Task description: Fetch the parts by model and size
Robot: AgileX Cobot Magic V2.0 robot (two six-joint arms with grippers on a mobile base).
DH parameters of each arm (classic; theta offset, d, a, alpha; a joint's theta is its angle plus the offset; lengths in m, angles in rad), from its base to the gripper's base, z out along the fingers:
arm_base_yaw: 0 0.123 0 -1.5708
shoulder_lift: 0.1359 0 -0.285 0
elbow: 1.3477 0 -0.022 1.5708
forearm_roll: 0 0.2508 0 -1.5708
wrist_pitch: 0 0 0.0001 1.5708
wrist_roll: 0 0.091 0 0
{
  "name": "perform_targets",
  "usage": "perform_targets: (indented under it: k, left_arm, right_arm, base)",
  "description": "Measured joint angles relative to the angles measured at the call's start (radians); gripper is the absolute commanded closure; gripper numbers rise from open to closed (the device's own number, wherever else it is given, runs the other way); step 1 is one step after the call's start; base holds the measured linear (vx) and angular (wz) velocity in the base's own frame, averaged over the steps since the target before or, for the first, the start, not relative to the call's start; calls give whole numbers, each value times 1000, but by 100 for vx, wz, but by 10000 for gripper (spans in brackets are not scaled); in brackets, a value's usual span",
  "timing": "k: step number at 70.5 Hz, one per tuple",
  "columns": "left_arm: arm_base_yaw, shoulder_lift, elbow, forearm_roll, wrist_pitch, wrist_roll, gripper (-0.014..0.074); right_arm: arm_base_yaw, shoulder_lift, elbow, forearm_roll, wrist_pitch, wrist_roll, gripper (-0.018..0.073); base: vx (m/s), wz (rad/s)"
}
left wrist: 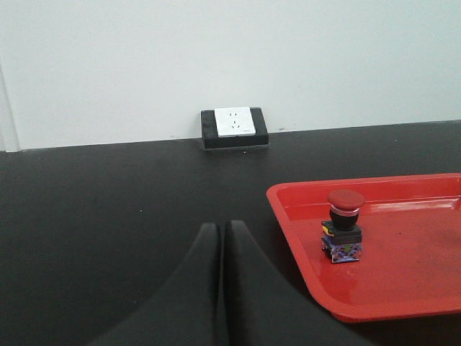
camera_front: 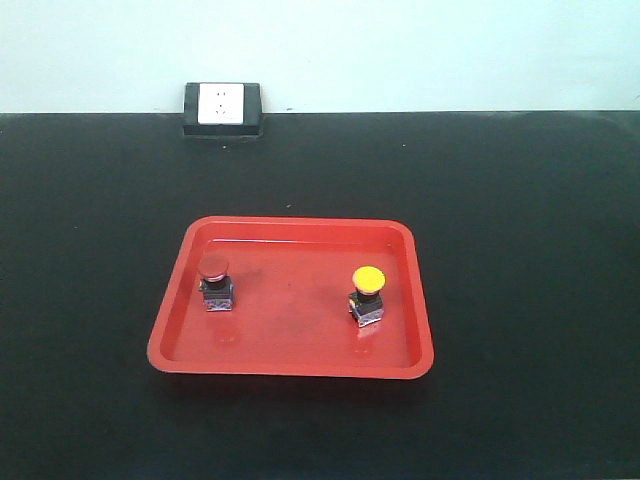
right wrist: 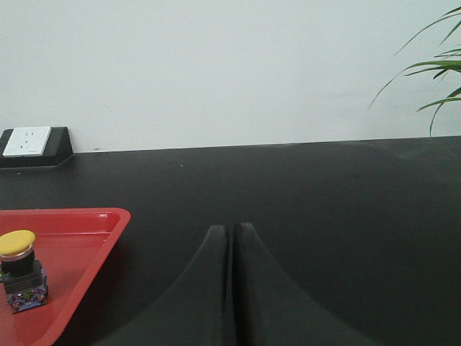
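Two parts stand upright in a red tray. The red-capped push-button switch is at the tray's left, the yellow-capped one at its right. In the left wrist view the red switch stands inside the tray, to the right of my left gripper, which is shut and holds nothing. The right wrist view has the yellow switch in the tray corner, left of my right gripper, also shut and empty. Neither gripper appears in the front view.
A white wall socket on a black block sits at the back edge of the black table, against the pale wall. Green plant leaves reach in at the far right of the right wrist view.
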Motion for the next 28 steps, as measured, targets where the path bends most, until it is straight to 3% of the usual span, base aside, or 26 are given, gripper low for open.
perform_targets:
  k: [28]
  left_arm:
    - [0, 0, 0, 0, 0, 0, 603]
  right_arm:
    - [0, 0, 0, 0, 3, 0, 569]
  base:
    - [0, 0]
